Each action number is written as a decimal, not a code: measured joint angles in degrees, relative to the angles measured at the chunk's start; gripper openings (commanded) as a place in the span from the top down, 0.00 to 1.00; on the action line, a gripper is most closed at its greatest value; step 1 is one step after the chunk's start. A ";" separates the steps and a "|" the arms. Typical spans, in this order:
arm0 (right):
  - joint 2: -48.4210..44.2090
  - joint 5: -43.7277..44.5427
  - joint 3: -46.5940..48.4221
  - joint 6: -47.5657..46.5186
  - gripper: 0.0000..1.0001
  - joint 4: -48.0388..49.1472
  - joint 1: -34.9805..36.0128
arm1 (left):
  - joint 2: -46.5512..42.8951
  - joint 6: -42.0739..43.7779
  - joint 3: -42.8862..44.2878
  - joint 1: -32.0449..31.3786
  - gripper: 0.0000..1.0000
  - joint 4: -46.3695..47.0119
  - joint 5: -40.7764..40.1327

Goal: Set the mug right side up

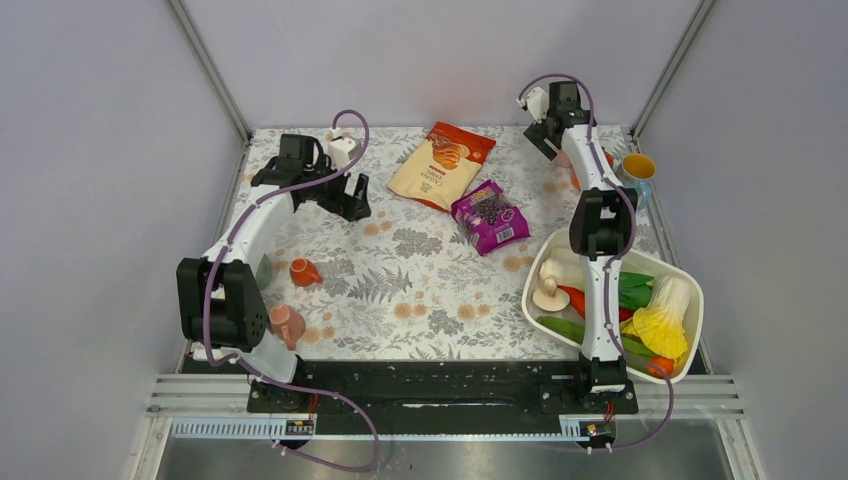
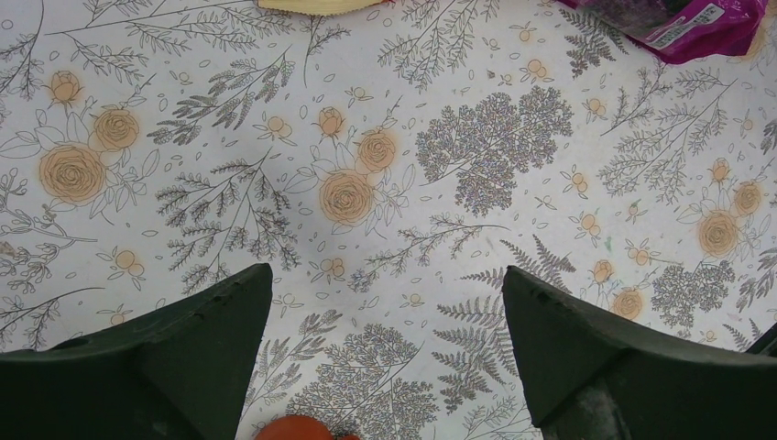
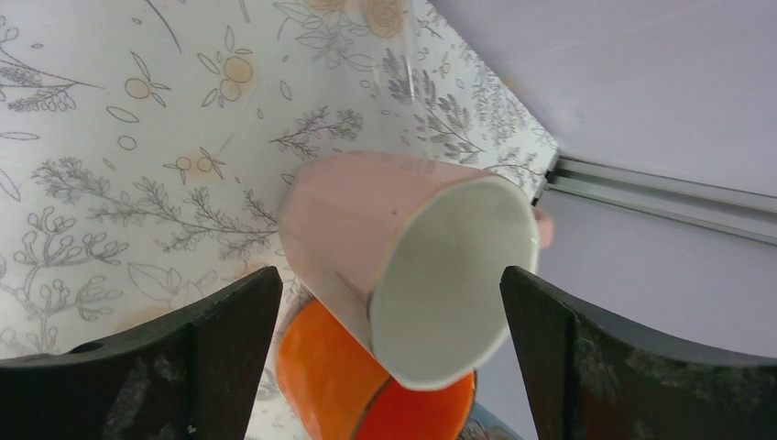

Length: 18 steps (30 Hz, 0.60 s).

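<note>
Far-right corner: 1 pink mug [image 3: 366,229] tipped against 1 orange cup [image 3: 321,376], mug partly hidden in top view | 1 orange bag [image 1: 441,165], 1 purple bag [image 1: 489,216] | left gripper [image 2: 385,284] spread | right gripper [image 3: 389,284] spread

The left gripper [image 2: 387,275] hangs over a tablecloth [image 2: 458,183] printed with grey ferns, leafy sprigs and pale orange roses. Its two dark fingers [image 2: 174,367] stand wide apart with only bare cloth between their tips. A sliver of a rounded orange-red object [image 2: 298,429] shows just beside the left-hand finger. Well apart from it lie a purple snack packet [image 2: 683,20] and the pale yellow edge of another packet [image 2: 316,5].
</note>
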 measured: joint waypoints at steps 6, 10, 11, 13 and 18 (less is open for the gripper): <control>-4.48 2.49 -2.54 -0.22 0.01 0.92 0.85 | 0.00 0.87 0.00 0.00 0.01 0.00 -0.02; -10.34 4.79 -9.51 -1.31 0.01 2.97 1.77 | 0.00 1.53 0.00 0.07 0.01 -0.15 -0.02; -12.63 4.83 -12.59 -1.97 0.04 3.69 2.05 | 0.00 1.64 0.00 0.13 0.01 -0.22 -0.02; -18.08 4.68 -19.89 -3.98 0.13 5.70 2.75 | 0.00 1.84 0.00 0.31 0.01 -0.39 -0.02; -34.32 2.32 -43.95 -13.27 0.56 15.41 4.37 | -0.02 2.43 0.00 1.01 0.01 -0.63 0.04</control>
